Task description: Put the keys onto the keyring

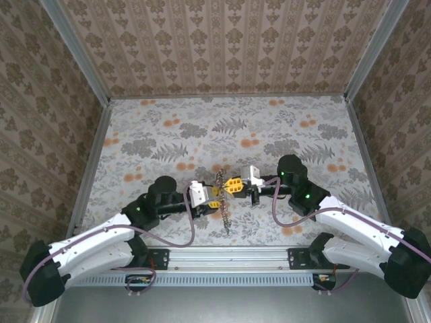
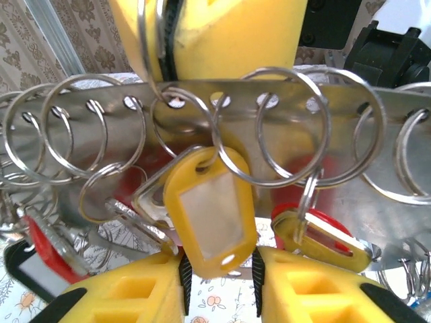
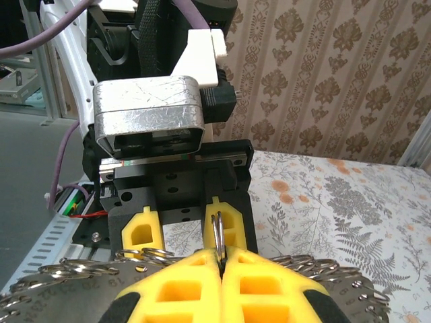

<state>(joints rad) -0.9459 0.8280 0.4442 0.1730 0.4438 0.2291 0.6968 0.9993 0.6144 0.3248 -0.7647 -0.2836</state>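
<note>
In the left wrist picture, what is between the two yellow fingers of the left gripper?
A yellow key tag sits between the left gripper's yellow fingers, hanging from a split ring on the perforated metal strip. The left wrist view shows this.

Both arms reach inward over the table so their wrists face each other near the middle, the left gripper (image 1: pixel 214 196) with its yellow fingers (image 2: pixel 121 296) partly apart, the right gripper (image 1: pixel 236 185) with its yellow fingers (image 3: pixel 182 289) pressed together, just beside the left.

Shiny metal keyring (image 2: pixel 283 128), glossy yellow plastic tag (image 2: pixel 210 214), matt floral tablecloth (image 1: pixel 229 121)
</note>
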